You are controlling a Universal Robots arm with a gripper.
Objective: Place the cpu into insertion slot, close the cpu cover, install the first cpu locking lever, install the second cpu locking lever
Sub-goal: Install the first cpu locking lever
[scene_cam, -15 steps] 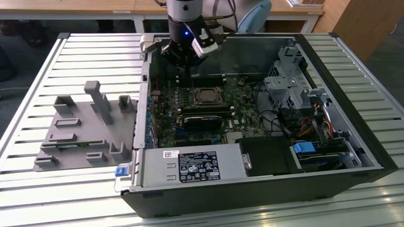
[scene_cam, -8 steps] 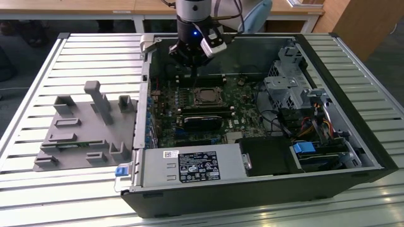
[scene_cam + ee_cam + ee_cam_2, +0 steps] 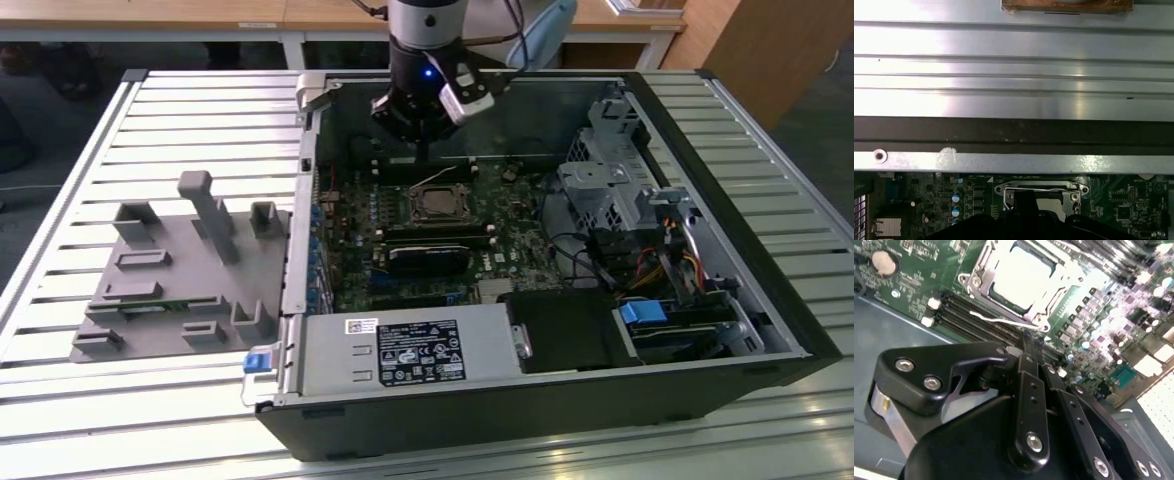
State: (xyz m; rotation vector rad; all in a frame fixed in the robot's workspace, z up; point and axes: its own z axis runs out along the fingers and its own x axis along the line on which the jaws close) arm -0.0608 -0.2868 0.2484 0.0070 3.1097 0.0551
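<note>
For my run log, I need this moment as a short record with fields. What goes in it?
setting: open computer case on a slatted table
chip: seated on the green board, pale top showing
cover: lying flat around the chip
wire lever: stands up at an angle, its free end away from the cover; it is not latched
gripper: over the board, next to the cover
grey tray: on the table, at the exterior view's left
</note>
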